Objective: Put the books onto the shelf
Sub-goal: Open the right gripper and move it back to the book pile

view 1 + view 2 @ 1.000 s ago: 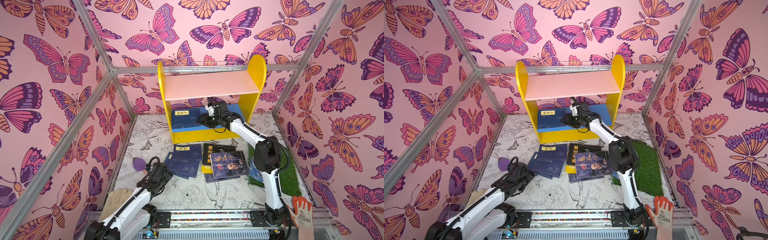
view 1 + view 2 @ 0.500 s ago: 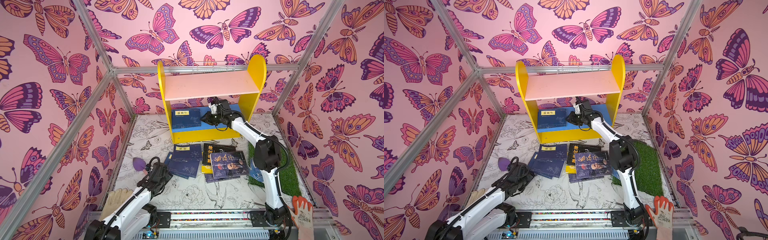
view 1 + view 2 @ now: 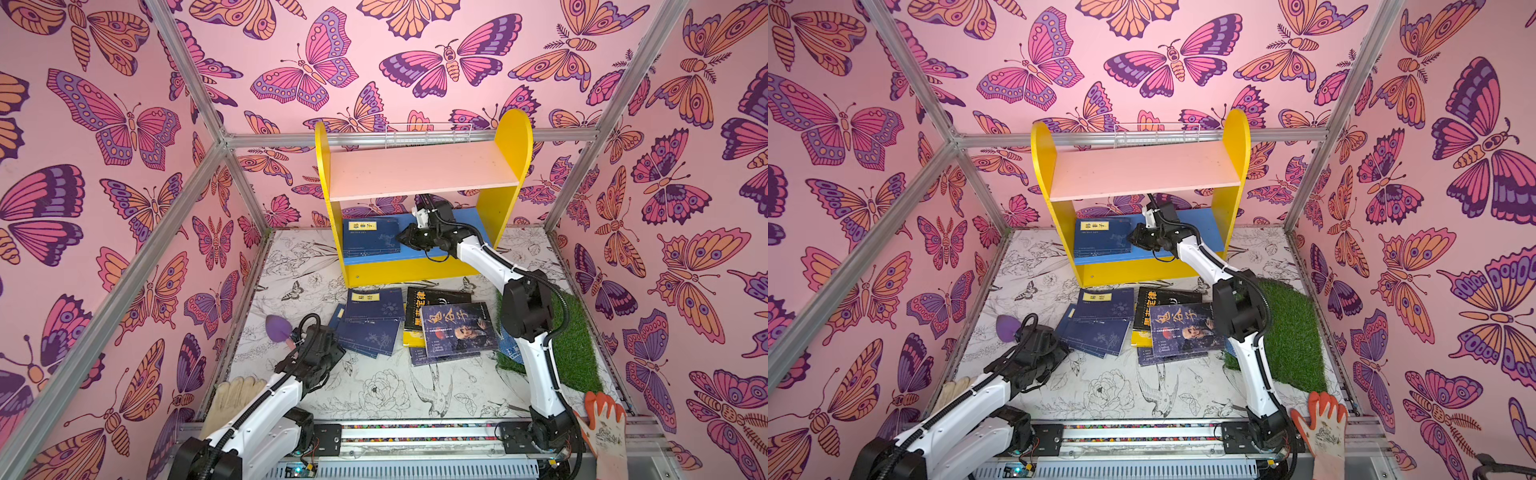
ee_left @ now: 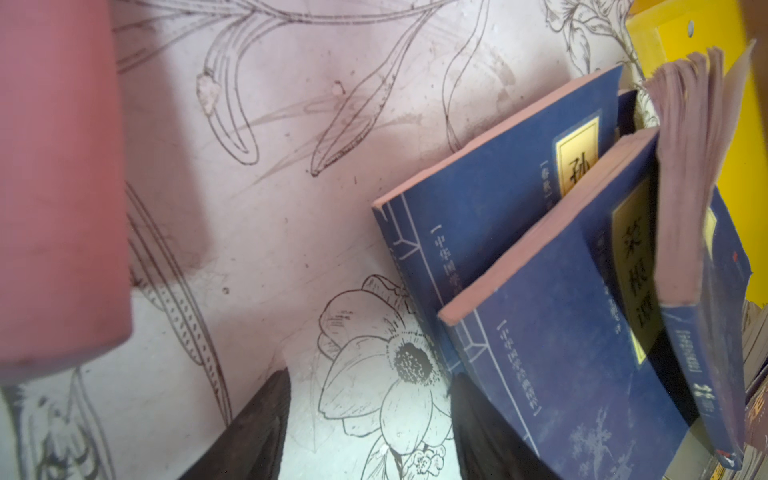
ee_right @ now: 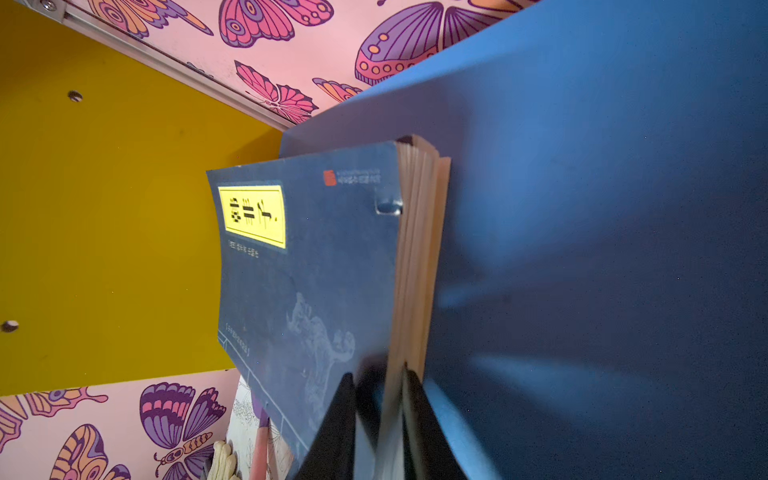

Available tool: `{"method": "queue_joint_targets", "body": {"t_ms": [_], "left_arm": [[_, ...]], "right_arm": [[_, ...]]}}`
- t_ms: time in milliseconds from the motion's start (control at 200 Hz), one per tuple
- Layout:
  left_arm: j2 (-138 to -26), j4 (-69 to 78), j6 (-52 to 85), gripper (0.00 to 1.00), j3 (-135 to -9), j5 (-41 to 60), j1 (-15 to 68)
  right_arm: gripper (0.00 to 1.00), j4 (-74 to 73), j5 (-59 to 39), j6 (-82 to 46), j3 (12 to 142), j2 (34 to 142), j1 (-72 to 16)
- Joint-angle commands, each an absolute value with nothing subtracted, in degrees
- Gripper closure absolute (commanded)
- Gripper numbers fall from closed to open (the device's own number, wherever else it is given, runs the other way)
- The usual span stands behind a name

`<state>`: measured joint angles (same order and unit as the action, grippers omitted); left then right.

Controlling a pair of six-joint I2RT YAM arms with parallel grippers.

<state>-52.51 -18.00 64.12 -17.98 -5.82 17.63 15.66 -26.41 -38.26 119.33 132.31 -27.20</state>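
Note:
The shelf (image 3: 419,174) (image 3: 1142,174) stands at the back, with yellow sides, a pink upper board and a blue lower board (image 5: 602,208). One navy book (image 3: 372,239) (image 3: 1102,239) (image 5: 307,270) with a yellow label lies on the lower board. My right gripper (image 3: 405,239) (image 3: 1136,237) (image 5: 380,399) is shut on its page edge, one finger over the cover and one beneath. More books lie on the floor: a navy stack (image 3: 370,324) (image 4: 540,332), a black one (image 3: 436,297) and a portrait one (image 3: 457,328). My left gripper (image 3: 332,353) (image 3: 1059,353) (image 4: 370,376) is open beside the navy stack, empty.
A green turf mat (image 3: 573,340) lies at the right under the right arm. A purple object (image 3: 277,326) sits by the left gripper. A beige glove (image 3: 232,399) and an orange glove (image 3: 604,419) lie at the front corners. A wire basket (image 3: 428,133) stands behind the shelf.
The right gripper drew back to the right, then returned to the navy book's edge and closed on it. The left arm has not moved.

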Motion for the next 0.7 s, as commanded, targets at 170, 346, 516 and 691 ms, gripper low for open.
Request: {"method": "queue_joint_targets", "body": {"t_ms": [170, 346, 516, 691], "left_arm": [[-52.0, -19.1, 63.2, 0.36, -18.3, -5.8, 17.3], [-51.4, -19.0, 60.9, 0.34, -21.4, -5.6, 17.3], [-51.4, -18.0, 55.7, 0.33, -26.1, -5.2, 16.7], [-54.6, -11.7, 52.7, 0.25, -28.6, -1.0, 15.5]], "right_arm": [[0.77, 12.4, -17.2, -34.2, 112.3, 125.3, -28.9], [0.70, 6.3, -9.4, -32.0, 97.7, 113.0, -28.8], [0.66, 3.2, -13.2, -33.0, 82.1, 103.2, -29.2], [0.61, 2.2, -19.0, -33.0, 71.1, 99.7, -33.3]]}}
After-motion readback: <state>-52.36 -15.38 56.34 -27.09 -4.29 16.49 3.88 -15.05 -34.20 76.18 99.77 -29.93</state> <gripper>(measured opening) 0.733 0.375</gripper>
